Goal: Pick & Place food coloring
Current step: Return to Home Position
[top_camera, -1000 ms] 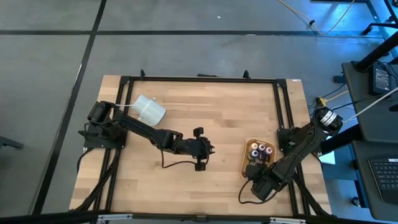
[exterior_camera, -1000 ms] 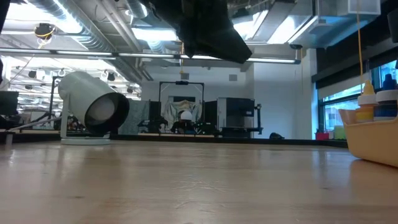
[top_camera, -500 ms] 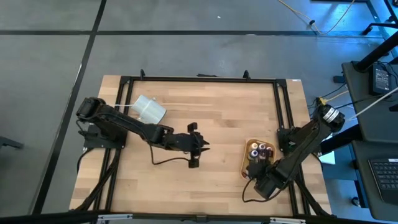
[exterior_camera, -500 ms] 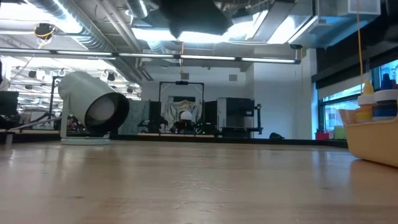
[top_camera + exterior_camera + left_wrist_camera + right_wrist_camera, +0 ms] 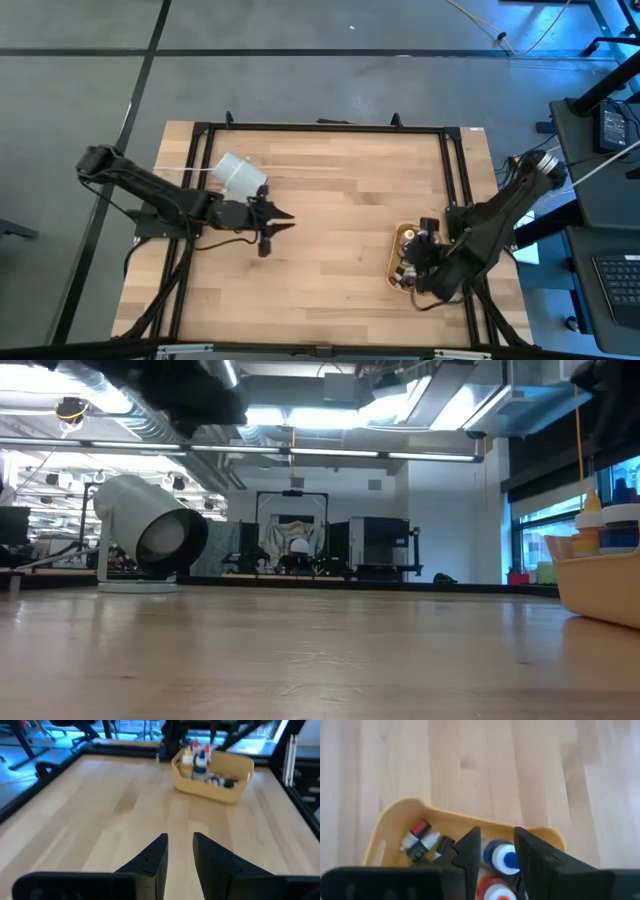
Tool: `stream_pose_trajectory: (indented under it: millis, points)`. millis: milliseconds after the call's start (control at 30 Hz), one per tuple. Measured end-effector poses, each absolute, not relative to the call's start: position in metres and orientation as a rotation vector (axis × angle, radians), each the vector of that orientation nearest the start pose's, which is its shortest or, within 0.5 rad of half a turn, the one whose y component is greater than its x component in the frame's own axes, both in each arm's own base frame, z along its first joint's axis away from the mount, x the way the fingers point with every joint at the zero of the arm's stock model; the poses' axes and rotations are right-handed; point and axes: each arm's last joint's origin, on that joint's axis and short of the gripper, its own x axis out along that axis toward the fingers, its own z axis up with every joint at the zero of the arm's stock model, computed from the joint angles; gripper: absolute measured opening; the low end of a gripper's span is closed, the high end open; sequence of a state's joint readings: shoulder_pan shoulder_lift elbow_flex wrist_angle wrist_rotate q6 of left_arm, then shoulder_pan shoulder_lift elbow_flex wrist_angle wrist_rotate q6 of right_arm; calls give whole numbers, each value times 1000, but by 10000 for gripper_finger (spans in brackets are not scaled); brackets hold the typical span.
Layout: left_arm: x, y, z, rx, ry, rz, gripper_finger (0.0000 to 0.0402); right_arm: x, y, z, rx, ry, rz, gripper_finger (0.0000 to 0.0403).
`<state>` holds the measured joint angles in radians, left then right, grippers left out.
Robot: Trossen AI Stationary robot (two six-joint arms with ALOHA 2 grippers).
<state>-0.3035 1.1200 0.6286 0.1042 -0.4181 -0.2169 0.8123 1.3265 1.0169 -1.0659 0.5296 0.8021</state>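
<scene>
High view: finds the left gripper [image 5: 280,218] over bare wood of the table [image 5: 340,180], just beside the white lamp [image 5: 240,175]. Places the right gripper [image 5: 418,262] directly above the yellow bin [image 5: 393,262], near the table's right edge. Shows the food coloring [image 5: 420,238] gathered inside that bin, with none seen loose on the wood.

From the left wrist view: fingers a narrow gap apart, gripping nothing. From the right wrist view, much the same: slightly parted, empty, hanging over a blue-capped bottle [image 5: 502,860] standing upright and a red-capped bottle [image 5: 417,834] upright beside it.

Looks like a job all but done, with only the pull-away to home left.

Worth watching on the right. So close above upright caps, risks clipping one with any sideways drift before rising. Could also tip bottles into each other, or catch the rim and shove the bin toward the frame rail. Calls for a straight lift first, then the swing.

Less to fear on the left. Seems, from the low view, to hang well above the lamp [image 5: 150,535], seen standing on its base. Could slide if brushed by a dipping arm, with no stop beside it.

Cannot tell how tightly the bottles stand packed. Might lose several at once to a single jolt of the bin.
</scene>
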Motion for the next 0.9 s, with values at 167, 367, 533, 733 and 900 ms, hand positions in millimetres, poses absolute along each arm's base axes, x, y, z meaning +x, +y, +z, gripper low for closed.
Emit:
stream_pose_trajectory:
  millis: [167, 367, 533, 733, 900]
  points:
    - [204, -50, 237, -109, 270, 147, 86, 149, 129, 273, -49, 822, -96, 119]
    - [174, -38, 229, -180, 127, 104, 86, 130, 99, 268, 72, 619, -10, 119]
    - [157, -33, 218, -207, 51, 84, 88, 122, 79, 253, 99, 449, 86, 119]
    - [141, -29, 209, -228, -20, 74, 86, 113, 59, 241, 116, 287, 160, 119]
    - [130, -26, 198, -237, -46, 74, 90, 105, 45, 234, 110, 227, 148, 119]
